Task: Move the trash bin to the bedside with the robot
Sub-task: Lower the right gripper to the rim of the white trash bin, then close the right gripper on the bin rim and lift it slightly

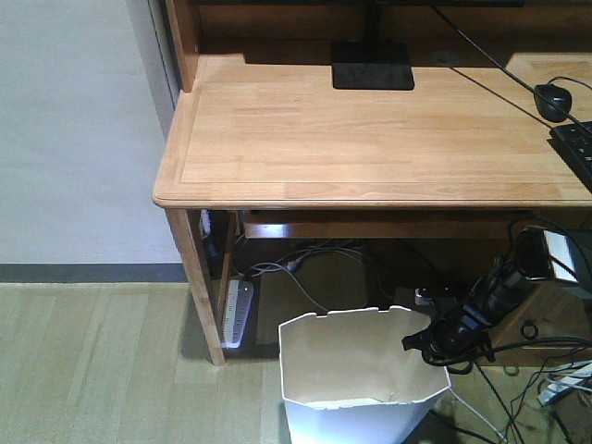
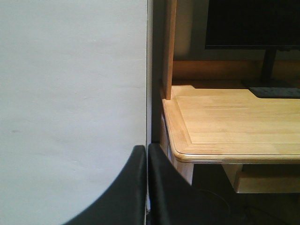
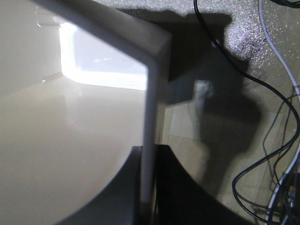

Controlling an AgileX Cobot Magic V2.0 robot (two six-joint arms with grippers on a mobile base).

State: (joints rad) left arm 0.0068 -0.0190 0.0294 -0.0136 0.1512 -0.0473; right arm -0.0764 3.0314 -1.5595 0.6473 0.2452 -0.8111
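1. Trash bin (image 1: 351,370): white, with a faceted, notched rim. It stands upright on the wooden floor (image 1: 92,361), in front of the table (image 1: 370,139) and just outside its front edge, toward the table's left front leg. The inside is plain beige with nothing visible in it.
2. Right hand (image 3: 147,187): clamped on the bin's rim wall. One finger (image 3: 112,197) lies against the inner face and the other (image 3: 187,197) against the outer face, with the thin wall pinched between them. In the front view the right hand (image 1: 416,342) sits at the rim on the side of the bin farther from the table's left leg.
3. Right arm (image 1: 490,287): black and jointed, reaching down below the table's front edge with black cables (image 1: 546,351) looped around it.
4. Left hand (image 2: 147,183): fingers pressed together along a single seam, holding nothing. It is raised well back in front of the table and faces the white wall (image 2: 70,93).
5. On the table: a black monitor stand (image 1: 373,67) at the back, with a mouse (image 1: 553,100) and a keyboard (image 1: 575,148) at the right edge.
6. Under the table: a white power strip (image 1: 236,313) beside the left leg, among loose cables.
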